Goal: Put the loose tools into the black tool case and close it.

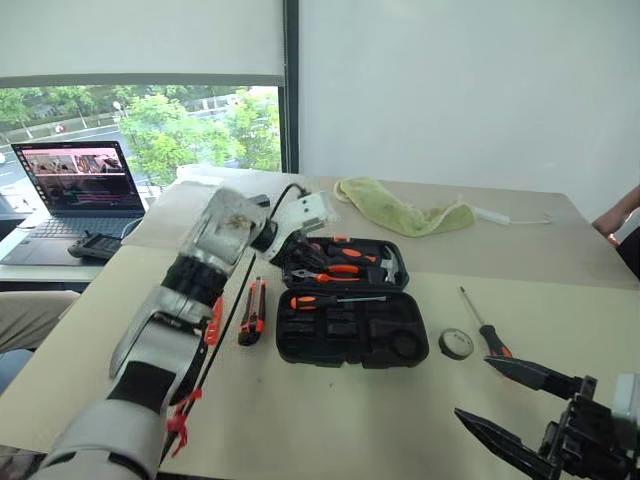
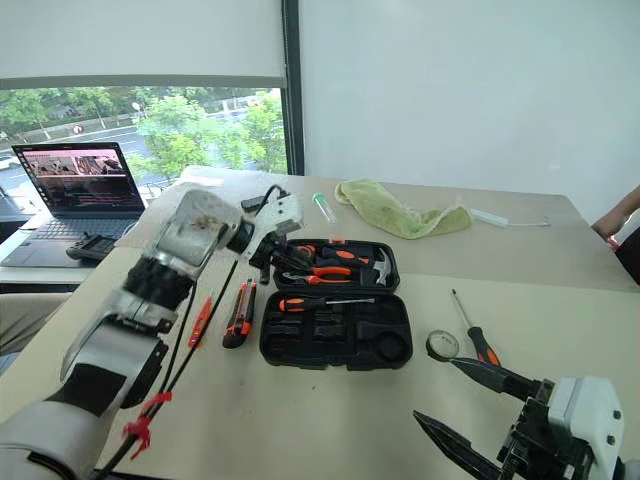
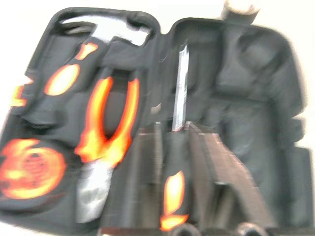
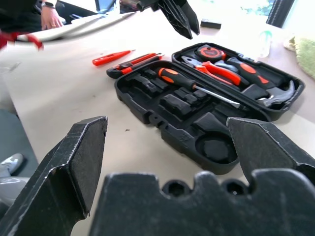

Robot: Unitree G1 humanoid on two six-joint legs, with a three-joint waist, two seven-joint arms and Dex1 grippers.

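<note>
The black tool case lies open mid-table, with pliers, a hammer and a tape measure in its far half. One screwdriver lies in a slot of the near half. My left gripper hovers slightly open and empty over the case's far left corner. The utility knife and the orange tester pen lie on the table left of the case. The tape roll and the second screwdriver lie to its right. My right gripper stands open and empty near the front right.
An open laptop and a small black box sit on a side table at the left. A green cloth and a white cable lie at the far edge. A person's arm shows at the right edge.
</note>
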